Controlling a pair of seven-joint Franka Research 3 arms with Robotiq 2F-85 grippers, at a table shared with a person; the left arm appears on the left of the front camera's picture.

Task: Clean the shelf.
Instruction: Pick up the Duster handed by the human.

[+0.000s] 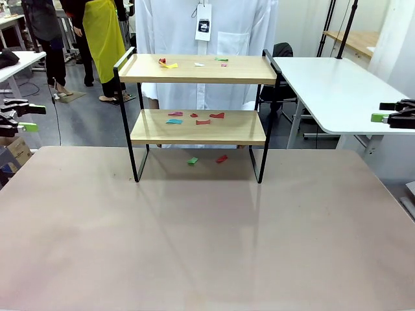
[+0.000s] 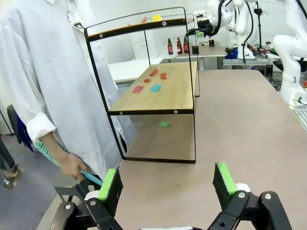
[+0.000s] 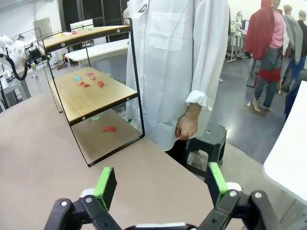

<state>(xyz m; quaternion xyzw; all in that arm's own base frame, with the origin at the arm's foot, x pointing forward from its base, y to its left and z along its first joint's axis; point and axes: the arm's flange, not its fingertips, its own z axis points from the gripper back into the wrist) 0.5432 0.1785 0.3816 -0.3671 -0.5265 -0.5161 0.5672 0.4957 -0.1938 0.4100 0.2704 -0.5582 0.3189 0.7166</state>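
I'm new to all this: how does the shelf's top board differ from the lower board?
The top board sits between raised black handles; the lower board has only thin posts at its ends. The top board carries a yellow scrap plus white and green ones; the lower board carries mostly red ones and a cyan scrap. Both are light wood, alike in size, and littered.

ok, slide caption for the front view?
Coloured scraps litter the shelf, person in white behind; left gripper and right gripper open at the edges.

Bright even light, sharp, tabletop sheen
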